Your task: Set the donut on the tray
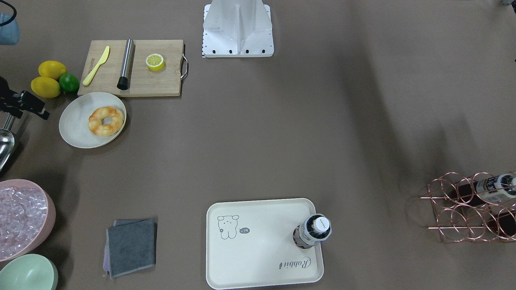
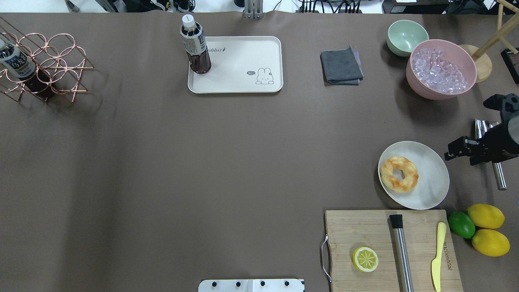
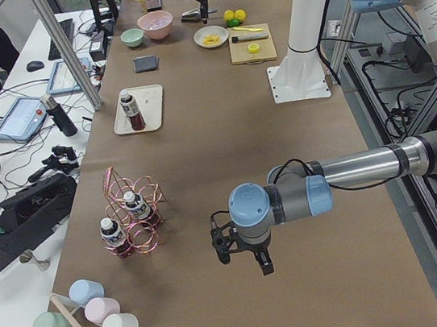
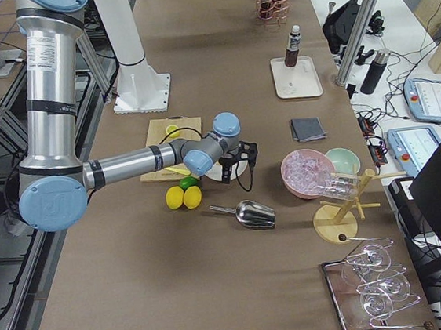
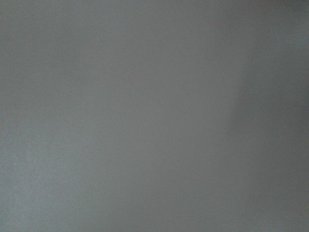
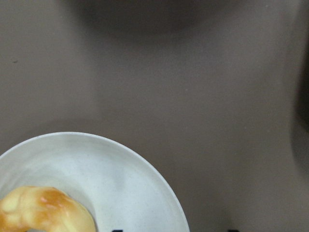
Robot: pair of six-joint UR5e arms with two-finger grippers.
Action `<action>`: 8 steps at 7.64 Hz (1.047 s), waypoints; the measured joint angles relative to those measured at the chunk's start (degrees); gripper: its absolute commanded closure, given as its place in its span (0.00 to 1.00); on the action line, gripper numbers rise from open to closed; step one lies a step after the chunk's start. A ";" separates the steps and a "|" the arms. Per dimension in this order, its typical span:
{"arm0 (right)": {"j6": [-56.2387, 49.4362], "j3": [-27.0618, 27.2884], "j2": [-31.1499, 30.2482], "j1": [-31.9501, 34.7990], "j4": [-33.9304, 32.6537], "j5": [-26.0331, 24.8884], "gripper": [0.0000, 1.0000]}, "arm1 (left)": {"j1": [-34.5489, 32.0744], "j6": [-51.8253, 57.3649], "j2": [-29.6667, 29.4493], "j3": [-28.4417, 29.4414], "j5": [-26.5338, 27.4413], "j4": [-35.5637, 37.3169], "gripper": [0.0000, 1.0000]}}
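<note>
Golden donut (image 2: 399,174) sits on the plate (image 2: 436,180), toward its rim away from the right gripper (image 4: 236,163), the nearer one, fingers spread and empty; left gripper (image 3: 244,261), far from the plate, state unclear.

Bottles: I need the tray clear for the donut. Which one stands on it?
The white-capped bottle upright at the middle of one short side of the tray; the other bottles sit in the copper rack, far from the tray.

A bottle (image 1: 315,231) occupies the middle of one short side of the tray (image 1: 258,253) (room beside it).
</note>
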 measured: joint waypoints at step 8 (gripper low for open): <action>6.27 -8.37 2.58 -5.12 9.40 -3.58 1.00 | -0.03 0.00 -0.24 -0.57 -0.07 0.00 0.02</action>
